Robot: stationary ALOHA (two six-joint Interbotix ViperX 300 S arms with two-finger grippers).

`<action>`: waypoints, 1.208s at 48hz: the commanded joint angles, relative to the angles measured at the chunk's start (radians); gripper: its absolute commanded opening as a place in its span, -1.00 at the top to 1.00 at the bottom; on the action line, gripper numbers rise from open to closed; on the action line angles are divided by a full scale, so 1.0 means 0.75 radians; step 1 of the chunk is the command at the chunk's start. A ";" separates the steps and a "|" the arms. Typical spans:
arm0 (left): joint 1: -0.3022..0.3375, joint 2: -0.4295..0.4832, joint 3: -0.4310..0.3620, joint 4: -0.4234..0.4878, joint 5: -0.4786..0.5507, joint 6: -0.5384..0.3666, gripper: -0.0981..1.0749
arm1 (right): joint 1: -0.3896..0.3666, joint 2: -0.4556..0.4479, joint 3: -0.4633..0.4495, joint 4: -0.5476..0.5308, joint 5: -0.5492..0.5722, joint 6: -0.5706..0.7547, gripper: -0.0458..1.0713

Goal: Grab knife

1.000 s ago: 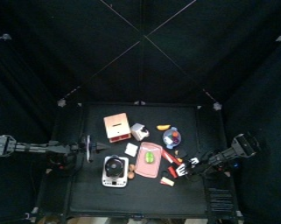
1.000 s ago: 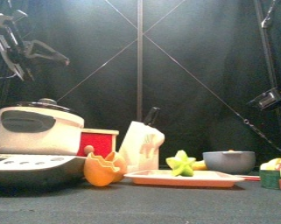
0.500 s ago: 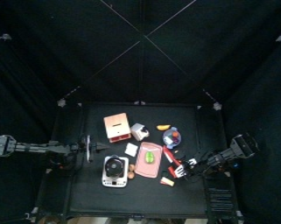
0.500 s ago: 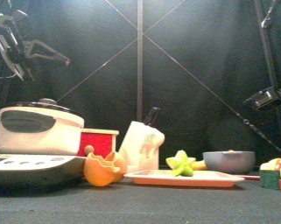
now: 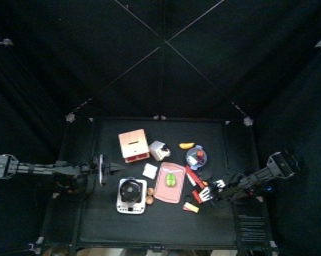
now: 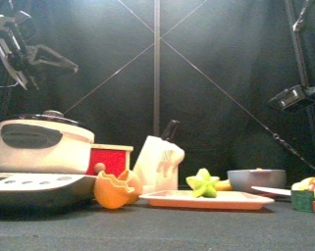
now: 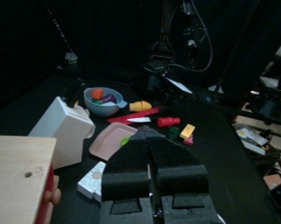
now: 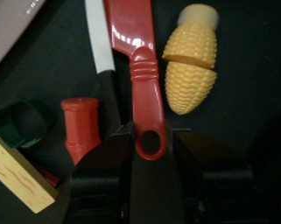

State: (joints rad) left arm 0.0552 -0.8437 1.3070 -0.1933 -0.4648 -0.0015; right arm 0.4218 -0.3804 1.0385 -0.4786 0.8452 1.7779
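Right now, as the pictures stand:

Right arm: comes in from the table's right side, bent low toward the near right part of the table; in the front view its upper part hangs high at the right.
Right gripper [image 8: 149,162]: pointed down at the table, jaws clenched on the ringed end of the knife [image 8: 136,61] handle.
Knife: red handle with a red blade, being lifted just off the black table [image 5: 109,180] at the near right, handle end between the right jaws.
Beside the knife: an ear of corn [image 8: 189,66] just to one side, a short red piece [image 8: 81,127] to the other, a dark green ring [image 8: 25,122] and a yellow block [image 8: 20,175] near that.
Left arm: held high over the table's left side, wrist level.
Left gripper [image 7: 160,171]: jaws pressed together, grasping nothing, hanging above the near left part of the table.
Room to move: pink tray [image 5: 172,177] and white cooker [image 5: 129,193] crowd the middle; the bowl [image 5: 198,157] stands farther back; bare table lies along the far edge and left side.
Edges: the knife is well in from the table's right edge.
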 commanded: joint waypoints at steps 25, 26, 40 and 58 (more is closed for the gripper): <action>0.002 0.004 -0.041 -0.002 -0.014 0.002 0.69 | 0.076 -0.057 -0.076 -0.008 0.018 0.002 -0.07; 0.004 0.006 -0.041 -0.002 -0.012 0.002 0.69 | 0.082 -0.057 -0.078 -0.008 0.020 0.002 -0.07; 0.004 0.006 -0.041 -0.002 -0.012 0.000 0.69 | 0.108 -0.096 -0.082 -0.025 0.080 0.008 -0.07; 0.004 0.006 -0.039 -0.002 -0.012 0.000 0.69 | 0.129 -0.143 -0.082 -0.031 0.145 0.010 -0.07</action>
State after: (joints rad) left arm 0.0568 -0.8437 1.3039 -0.1933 -0.4648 -0.0015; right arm 0.5139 -0.4755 0.9956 -0.4939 0.9511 1.7840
